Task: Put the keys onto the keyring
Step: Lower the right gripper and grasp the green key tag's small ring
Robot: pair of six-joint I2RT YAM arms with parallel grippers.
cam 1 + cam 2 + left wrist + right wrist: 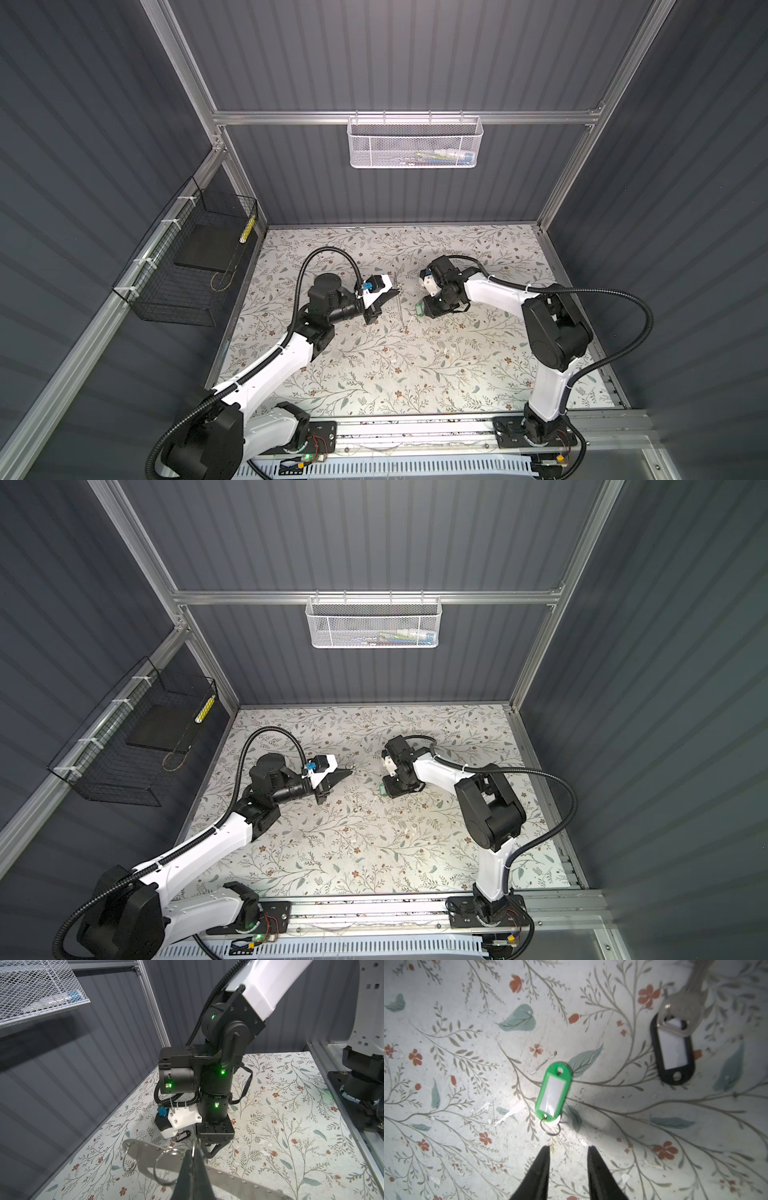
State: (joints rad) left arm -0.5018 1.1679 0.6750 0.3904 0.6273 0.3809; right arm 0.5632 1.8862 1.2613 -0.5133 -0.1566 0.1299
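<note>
The right hand is released: its 2 black fingers stand apart with nothing between them, just short of the keyring. The keyring lies flat on the floral worktop, with its thin loop at the end nearest the fingertips. Beyond the keyring and off to one side lies a black tag. A silver key rests with its head over that tag's far end. Well apart from the keyring, the left hand is clenched, apparently on a wire ring by a flat metal strip.

The step in hand looks like picking up the keyring. To do it well, the right hand should close on the green tag's body, not the loop, so the loop stays clear for threading. The tag looks thin and slick, so the fingers should straddle its narrow sides, come right down to the worktop and close slowly. A skewed pinch could flick it away.
</note>
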